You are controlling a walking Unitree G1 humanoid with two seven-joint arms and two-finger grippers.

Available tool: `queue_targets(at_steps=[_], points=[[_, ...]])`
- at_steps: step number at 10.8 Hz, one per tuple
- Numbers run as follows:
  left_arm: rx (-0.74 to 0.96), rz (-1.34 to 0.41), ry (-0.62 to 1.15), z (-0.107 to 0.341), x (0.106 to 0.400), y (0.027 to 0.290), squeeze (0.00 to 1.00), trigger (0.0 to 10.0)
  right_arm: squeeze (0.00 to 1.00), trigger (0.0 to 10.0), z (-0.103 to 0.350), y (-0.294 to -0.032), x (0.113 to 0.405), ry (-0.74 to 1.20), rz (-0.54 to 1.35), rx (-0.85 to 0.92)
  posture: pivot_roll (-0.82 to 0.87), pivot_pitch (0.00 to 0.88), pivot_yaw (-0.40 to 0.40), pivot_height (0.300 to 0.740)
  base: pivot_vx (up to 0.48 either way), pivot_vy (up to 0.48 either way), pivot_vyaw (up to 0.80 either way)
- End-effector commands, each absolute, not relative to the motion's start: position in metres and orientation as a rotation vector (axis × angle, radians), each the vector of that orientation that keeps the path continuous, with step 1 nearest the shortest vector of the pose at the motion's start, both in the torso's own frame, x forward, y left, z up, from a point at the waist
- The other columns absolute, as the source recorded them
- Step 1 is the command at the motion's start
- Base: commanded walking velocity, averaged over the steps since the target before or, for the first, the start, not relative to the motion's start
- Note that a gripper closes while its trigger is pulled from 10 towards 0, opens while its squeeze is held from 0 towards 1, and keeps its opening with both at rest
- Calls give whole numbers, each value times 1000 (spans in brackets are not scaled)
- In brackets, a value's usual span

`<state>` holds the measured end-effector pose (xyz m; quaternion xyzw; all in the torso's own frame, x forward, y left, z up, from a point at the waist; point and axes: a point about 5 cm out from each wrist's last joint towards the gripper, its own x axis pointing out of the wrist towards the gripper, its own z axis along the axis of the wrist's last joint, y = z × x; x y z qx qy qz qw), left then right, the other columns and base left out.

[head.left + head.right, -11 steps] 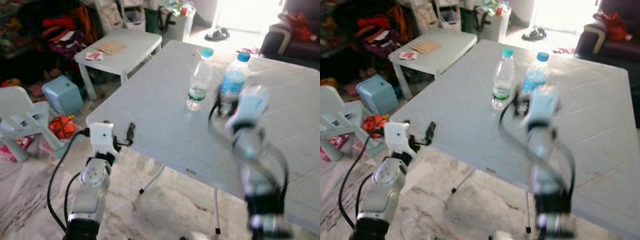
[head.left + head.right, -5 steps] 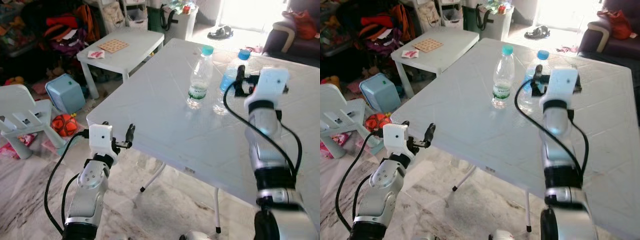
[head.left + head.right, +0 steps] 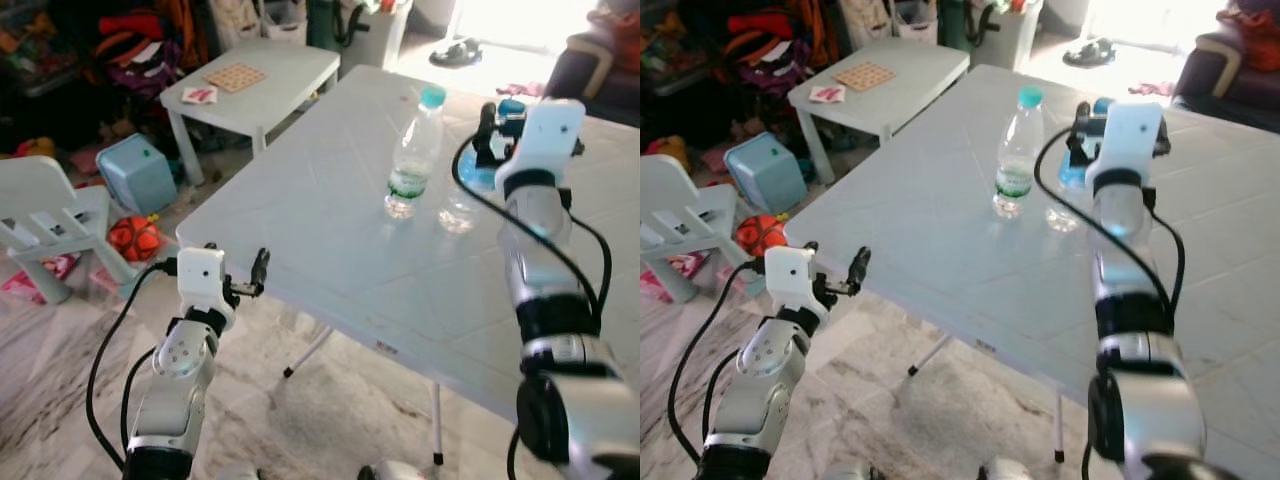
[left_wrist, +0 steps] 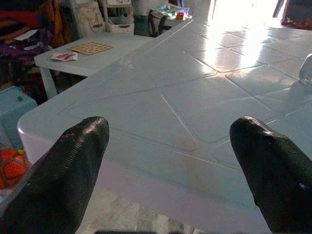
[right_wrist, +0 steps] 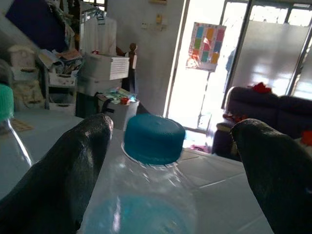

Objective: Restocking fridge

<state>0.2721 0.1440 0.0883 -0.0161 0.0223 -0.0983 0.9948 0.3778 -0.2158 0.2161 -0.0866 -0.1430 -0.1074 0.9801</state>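
Clear glossy plastic bottles (image 3: 412,155) stand on a smooth, shiny plastic table (image 3: 320,220). The floor (image 3: 330,400) is veined marble.

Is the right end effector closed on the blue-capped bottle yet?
No, open. The right end effector has its fingers spread either side of the blue-capped bottle, near its cap, with gaps showing on both sides.

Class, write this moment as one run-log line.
right gripper: open, around blue-cap bottle | left gripper: open, at table edge | green-cap bottle: upright
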Motion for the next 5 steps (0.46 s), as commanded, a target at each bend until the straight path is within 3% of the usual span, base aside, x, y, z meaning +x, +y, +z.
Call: queue_targets(at_steps=[1,2,5], points=[[-21,-204,41,91,271,145,0,10000,0,10000,221,-216,382,-283,-209,-155,70,48,24,740,0,0,0],[-18,-203,45,92,271,145,0,10000,0,0,226,-215,387,-283,-199,-159,74,51,24,740,0,0,0],[-11,-200,53,91,270,146,0,10000,0,0,246,-216,398,-264,-195,-130,74,53,21,740,0,0,0]])
